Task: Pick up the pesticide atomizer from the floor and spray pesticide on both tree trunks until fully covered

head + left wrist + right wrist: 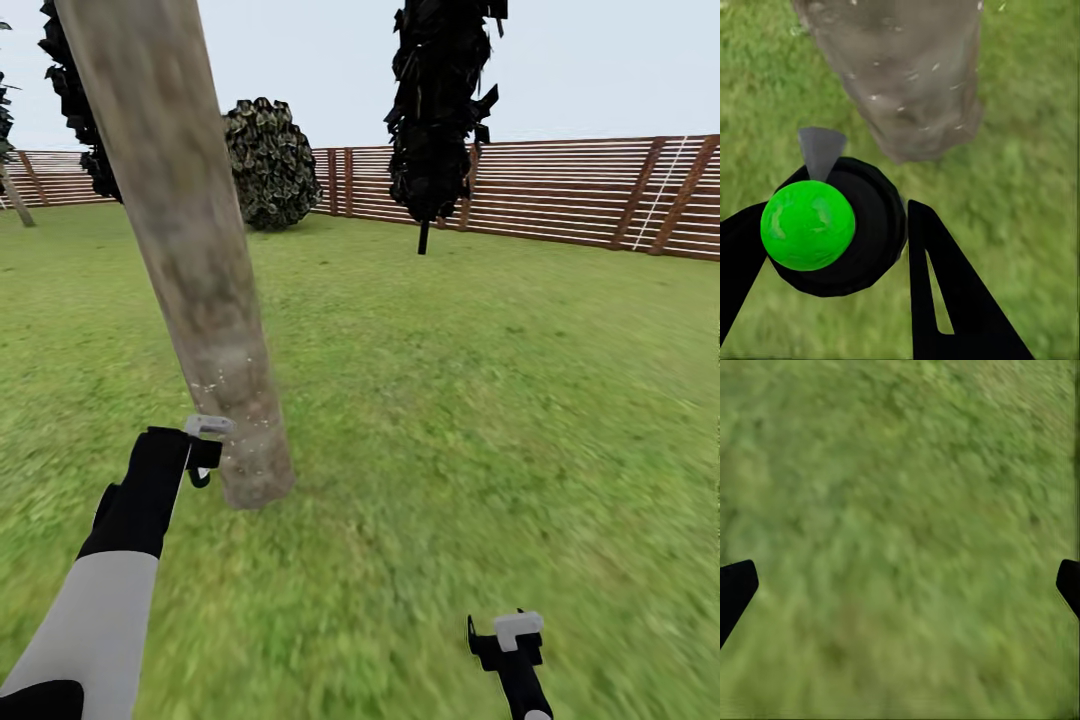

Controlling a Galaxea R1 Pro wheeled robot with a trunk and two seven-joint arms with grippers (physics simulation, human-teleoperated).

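A thick grey-beige tree trunk (pixel 190 250) leans across the left of the head view and stands in the grass lawn (pixel 480 400). White specks dot its lower part (pixel 907 75). My left gripper (pixel 203 452) is close beside the trunk's base, shut on the pesticide atomizer (pixel 808 225). The atomizer is a round black body with a bright green ball on top, and its grey nozzle (pixel 820 150) points at the trunk. My right gripper (pixel 505 640) hangs low over the grass at the lower right, open with nothing between its fingers (pixel 735 589).
A brown slatted fence (pixel 560 195) closes the lawn at the back. A dark narrow conifer (pixel 440 110) and a round dark bush (pixel 268 165) stand before it. Another thin trunk (pixel 14 195) stands far left. Open grass lies to the right.
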